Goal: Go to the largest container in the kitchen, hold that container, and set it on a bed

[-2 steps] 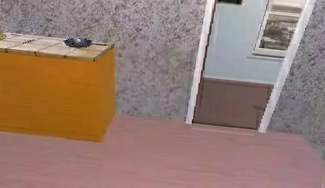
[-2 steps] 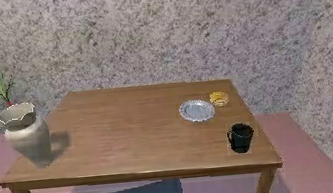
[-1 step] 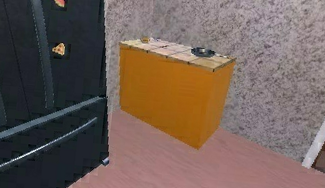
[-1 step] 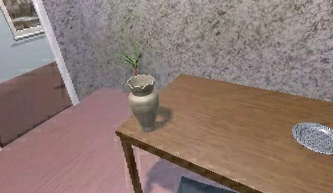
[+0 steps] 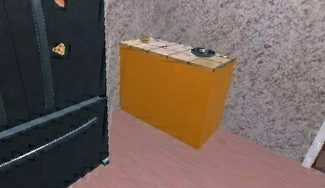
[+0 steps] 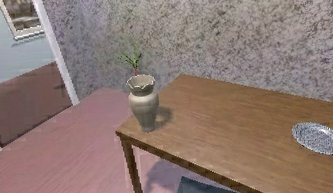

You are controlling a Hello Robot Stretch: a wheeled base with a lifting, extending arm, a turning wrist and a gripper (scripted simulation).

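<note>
We see a vase on a table and a fridge near an orange cabinet. We cannot tell how the fingers are.

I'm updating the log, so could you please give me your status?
Vase on wooden table, arm side view. Dark round vessel on orange counter ahead. Black fridge close at forward view's left.

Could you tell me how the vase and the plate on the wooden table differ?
The vase stands tall and upright; the plate lies flat and low. The vase is beige, the plate grey-blue. The vase sits near the table's left corner, the plate near the view's right edge. Both rest on the same table.
</note>
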